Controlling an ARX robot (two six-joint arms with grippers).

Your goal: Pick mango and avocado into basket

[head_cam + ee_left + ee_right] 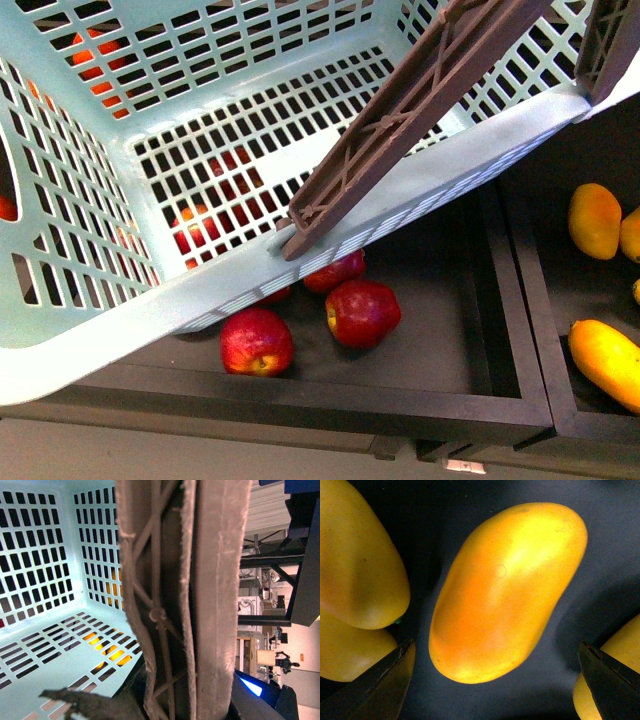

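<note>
While the basket (100,330) is hanging tilted across the left and middle of the front view, its pale turquoise slotted walls and floor are filling most of that picture. Reddish-orange fruit (95,50) is showing through the slots of its far wall, too broken up to name. One brown handle (400,110) is slanting down across the basket's near rim, and a second handle (610,40) is cutting the upper right corner. Below the rim, red apples (362,312) are lying on the dark floor of a black tray (440,300); one apple is sitting partly hidden behind the rim. Right of a black divider (510,300), yellow mangoes (595,220) are lying in the next compartment, apart from the basket.

Seen from the left wrist, a brown handle (210,605) is running straight across the picture, very close to the camera. The basket (40,645) is showing behind it, with yellow glowing through some of its floor slots. The left gripper's fingers are not showing clearly, so whether they are pinching the handle cannot be told.

Seen from the right wrist, the right gripper (495,652) is hovering over the mango (505,595), which is lying on the black tray (600,540). Its two dark fingertips (385,685) are standing spread wide, one on each side of the fruit, neither touching it. Neighbouring mangoes (355,555) are lying just beside the mango, with dark gaps between.
</note>
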